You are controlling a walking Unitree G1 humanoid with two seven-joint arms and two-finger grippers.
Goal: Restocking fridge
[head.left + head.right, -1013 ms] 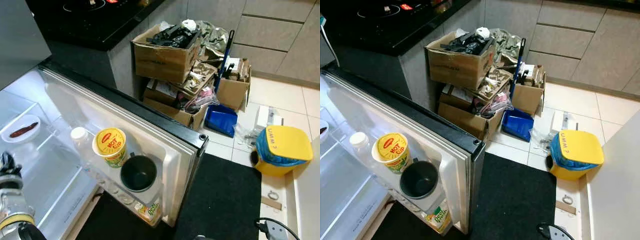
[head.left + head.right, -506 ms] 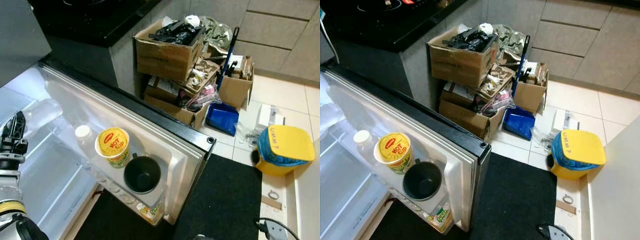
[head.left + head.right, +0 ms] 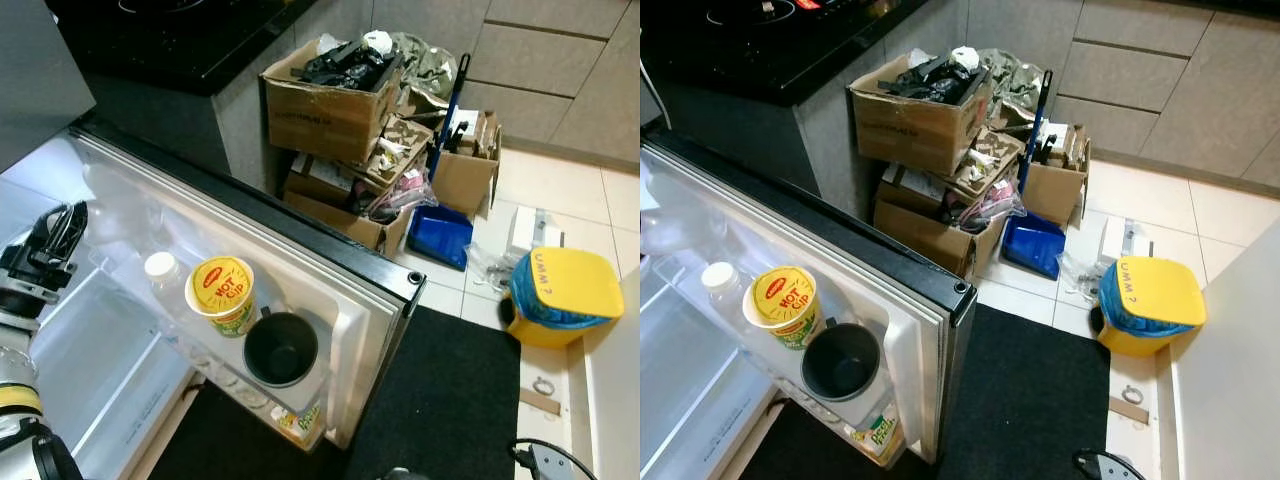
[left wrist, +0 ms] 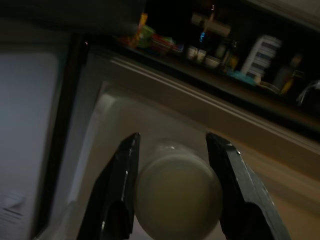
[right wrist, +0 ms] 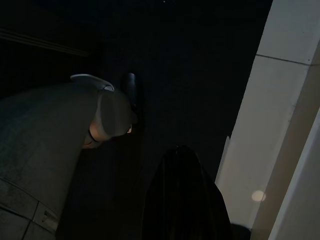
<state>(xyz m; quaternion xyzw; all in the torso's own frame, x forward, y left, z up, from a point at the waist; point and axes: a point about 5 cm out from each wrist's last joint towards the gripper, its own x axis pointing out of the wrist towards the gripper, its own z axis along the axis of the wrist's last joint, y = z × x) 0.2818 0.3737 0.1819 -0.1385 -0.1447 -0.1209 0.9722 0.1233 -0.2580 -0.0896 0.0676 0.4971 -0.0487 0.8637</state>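
Fingers of the left gripper [image 4: 172, 187] stand spread on either side of a white bottle cap [image 4: 177, 192], not clamped on it. From the head, that gripper [image 3: 55, 240] hangs just beside the open fridge door [image 3: 330, 270]. Its shelf holds the capped bottle [image 3: 165, 280], a yellow-lidded noodle cup [image 3: 222, 292] and a dark mug [image 3: 279, 348]; a carton [image 3: 298, 420] below is half hidden. The right gripper [image 5: 182, 200] sits in darkness, its spread unreadable.
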